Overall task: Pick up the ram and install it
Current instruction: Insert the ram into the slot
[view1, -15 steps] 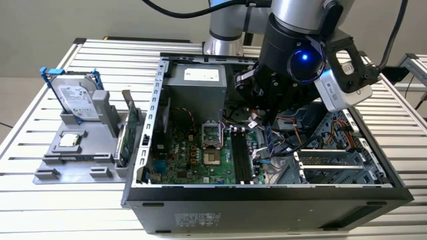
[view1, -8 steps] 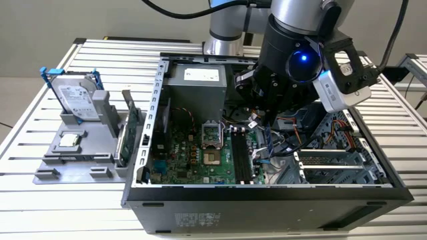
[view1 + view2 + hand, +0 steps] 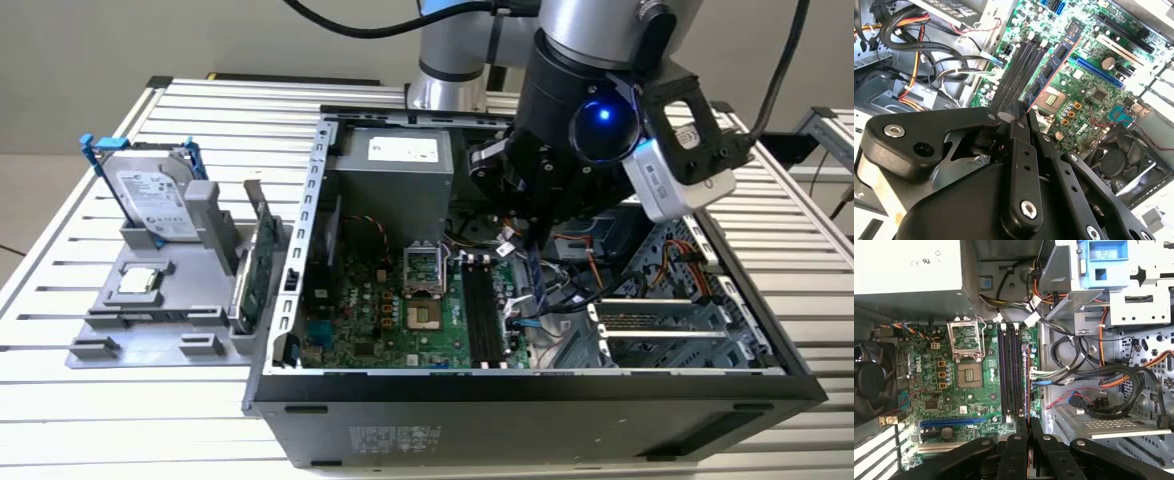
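The hand (image 3: 1027, 422) is pinched shut on the ram (image 3: 1054, 60), a thin stick held on its edge inside the computer case (image 3: 310, 250), just over the long black slots (image 3: 1009, 375). Its long side runs the same way as the slots, pointing away from the hand. If it comes down a bit crooked or beside a slot, it could jam or bend. The loose wires (image 3: 1074, 355) are near too.

A bench (image 3: 80, 420) of pale, ribbed metal slats stood under even, soft light. Behind it ran a plain beige-grey wall (image 3: 200, 40). At the exterior view's left, a strip of light floor (image 3: 27, 190) showed beside the bench, and another slatted metal frame (image 3: 830, 130) stood at the far right.
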